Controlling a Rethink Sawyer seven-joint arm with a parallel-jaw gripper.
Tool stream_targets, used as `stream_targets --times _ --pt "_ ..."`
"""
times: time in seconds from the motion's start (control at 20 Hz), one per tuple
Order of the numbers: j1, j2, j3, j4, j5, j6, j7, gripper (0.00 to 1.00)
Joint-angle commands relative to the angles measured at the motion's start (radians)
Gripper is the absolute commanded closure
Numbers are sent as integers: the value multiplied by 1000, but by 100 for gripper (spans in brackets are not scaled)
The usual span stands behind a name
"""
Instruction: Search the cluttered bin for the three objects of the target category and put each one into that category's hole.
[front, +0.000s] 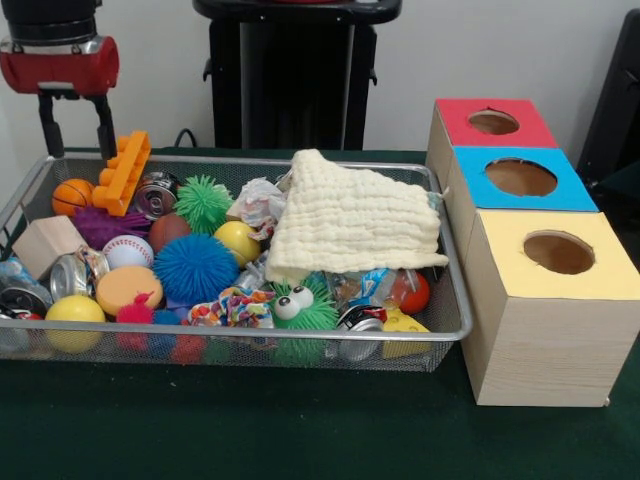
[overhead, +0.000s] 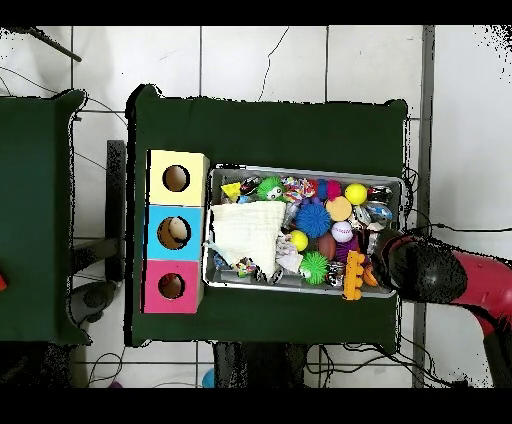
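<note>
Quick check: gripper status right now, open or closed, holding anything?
Gripper: open and empty, fingers spread apart above the far corner of the wire bin, next to the orange toy.

A red, rounded housing with a glossy finish is seen at the wrist of the arm, edged along its top by a thin silvery band. Above that band a black, ribbed cylindrical section is shown. Beneath the red housing a small dark bracket is fitted, and from it the gripper is formed by two slim, straight black fingers. From overhead, the arm is seen as a bulky black rounded cap joined to a red link.
</note>
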Motion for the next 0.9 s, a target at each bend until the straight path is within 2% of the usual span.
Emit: stream_targets --times 0.05,0.25,0.55,0.9 --pt "13 59 12 -56 -90 45 -172 0" --pt "35 77 -15 -22 -129 -16 -105 0" --pt "66 116 -55 -12 -196 -102 -26 0" --pt "81 135 -77 -11 -218 -131 -13 0"
